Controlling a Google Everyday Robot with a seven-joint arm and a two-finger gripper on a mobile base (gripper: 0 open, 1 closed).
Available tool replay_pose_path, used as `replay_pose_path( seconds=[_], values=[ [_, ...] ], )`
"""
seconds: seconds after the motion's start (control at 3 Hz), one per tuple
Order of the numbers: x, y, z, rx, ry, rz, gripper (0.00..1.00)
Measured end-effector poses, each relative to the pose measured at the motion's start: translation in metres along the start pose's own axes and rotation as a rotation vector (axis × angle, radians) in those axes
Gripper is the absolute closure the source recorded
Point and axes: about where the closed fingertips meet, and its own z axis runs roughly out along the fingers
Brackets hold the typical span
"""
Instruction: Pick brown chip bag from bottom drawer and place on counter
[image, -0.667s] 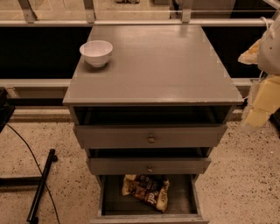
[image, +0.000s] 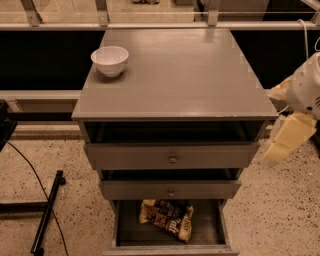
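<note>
The brown chip bag (image: 167, 218) lies crumpled in the open bottom drawer (image: 125, 227), toward its back middle, partly under the drawer above. The counter (image: 185, 75) is the grey cabinet top. My gripper (image: 275, 125) hangs to the right of the cabinet above counter height, well above and to the right of the bag. It is open, with one cream finger (image: 290, 139) pointing down-left and the other up by the counter's edge. Nothing is between them.
A white bowl (image: 109, 60) sits on the counter's back left corner. The two upper drawers with round knobs (image: 173, 159) are pulled out slightly. A black stand leg and cable (image: 46, 212) lie on the speckled floor at left. A railing runs behind the cabinet.
The gripper has dropped slightly down beside the cabinet. The bag, bowl and drawers have not moved.
</note>
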Motion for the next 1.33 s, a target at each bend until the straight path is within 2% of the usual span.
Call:
replay_pose_path(
  seconds=[0.33, 0.67, 1.0, 1.33],
  values=[
    [0.009, 0.032, 0.057, -0.073, -0.148, 0.074, 0.0],
    [0.027, 0.071, 0.122, -0.128, -0.327, 0.123, 0.0],
    [0.041, 0.067, 0.118, -0.05, -0.405, 0.167, 0.0],
    [0.04, 0.07, 0.138, -0.049, -0.497, 0.187, 0.0]
  ],
)
